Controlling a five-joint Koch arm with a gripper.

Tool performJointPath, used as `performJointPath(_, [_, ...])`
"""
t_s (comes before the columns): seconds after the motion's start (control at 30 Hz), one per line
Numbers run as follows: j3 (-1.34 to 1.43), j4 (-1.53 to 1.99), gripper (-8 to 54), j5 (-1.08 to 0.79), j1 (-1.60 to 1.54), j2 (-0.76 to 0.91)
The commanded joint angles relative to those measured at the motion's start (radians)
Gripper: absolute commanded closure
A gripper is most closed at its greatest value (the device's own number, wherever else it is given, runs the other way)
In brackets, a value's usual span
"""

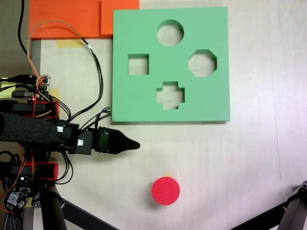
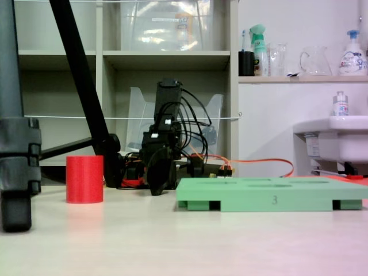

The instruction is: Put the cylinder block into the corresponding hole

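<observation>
The cylinder block [image 1: 166,190] is a short red foam cylinder standing upright on the pale table, also seen in the low fixed view [image 2: 84,179]. The green foam board [image 1: 144,103] lies flat beyond it, and its round hole [image 1: 170,32] is in the far row, empty. My gripper [image 1: 137,144] points right between the board's near edge and the block, apart from both. Its black jaws meet in a single point with nothing between them. Seen head-on, the gripper [image 2: 158,178] hangs just above the table.
The board also has a square [image 1: 138,64], an octagonal [image 1: 202,63] and a cross-shaped cutout [image 1: 170,95]. Orange foam sheets [image 1: 72,19] lie at the top left. Cables and the arm base [image 1: 38,103] crowd the left. Black tripod legs [image 2: 17,167] stand near the front edge.
</observation>
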Motion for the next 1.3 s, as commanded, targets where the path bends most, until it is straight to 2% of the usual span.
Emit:
performJointPath(0.0, [0.069, -0.008, 10.9, 0.012, 0.000, 0.040])
performJointPath(0.4, [0.069, -0.060, 9.8, 0.046, -0.002, 0.041])
performJointPath(0.43, [0.069, -0.132, 9.8, 0.133, -0.012, 0.041])
performJointPath(0.47, [0.069, -0.216, 9.9, 0.301, -0.048, 0.041])
performJointPath(0.53, [0.061, -0.460, 11.3, 0.730, -0.091, 0.040])
performJointPath(0.63, [0.005, -0.650, 12.0, 1.120, -0.104, 0.040])
performJointPath(0.83, [-0.060, -0.667, 13.0, 1.525, -0.028, 0.014])
performJointPath(0.9, [-0.129, -0.670, 14.4, 1.632, 0.067, -0.075])
performJointPath(1.0, [-0.135, -0.756, 14.4, 1.635, 0.138, -0.167])
performJointPath(1.03, [-0.135, -0.796, 13.9, 1.632, 0.153, -0.201])
performJointPath(1.07, [-0.141, -0.859, 10.8, 1.626, 0.164, -0.249])
performJointPath(1.13, [-0.160, -1.040, 4.3, 1.608, 0.176, -0.408])
performJointPath(1.17, [-0.172, -1.215, 1.0, 1.608, 0.198, -0.543])
performJointPath(1.27, [-0.201, -1.557, -0.6, 1.608, 0.238, -0.844])
